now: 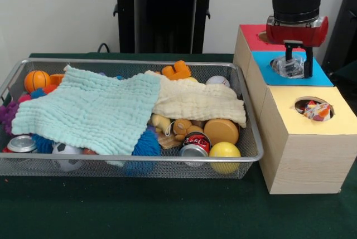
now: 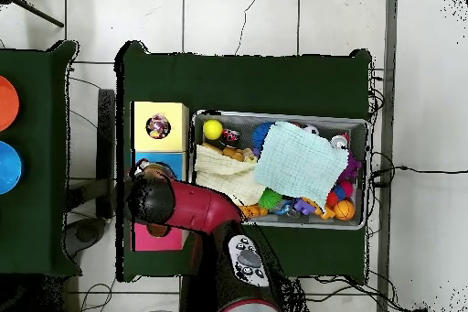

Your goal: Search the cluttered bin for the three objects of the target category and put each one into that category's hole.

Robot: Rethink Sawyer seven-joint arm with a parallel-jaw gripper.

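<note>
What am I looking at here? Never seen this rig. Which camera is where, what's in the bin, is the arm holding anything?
It is one red and black robot arm with a gripper at its tip. One picture is taken from across the table, facing the robot; the other looks straight down from above.

On the green table sits a wire bin full of clutter: balls, soda cans and toys, half buried under a pale blue cloth and a cream cloth.

Beside it stands a wooden box with red, blue and yellow tops, each with a hole. The gripper hangs at the blue hole with a crumpled clear wrapper between its fingers, though whether it grips it is unclear. Something colourful lies in the yellow hole.
</note>
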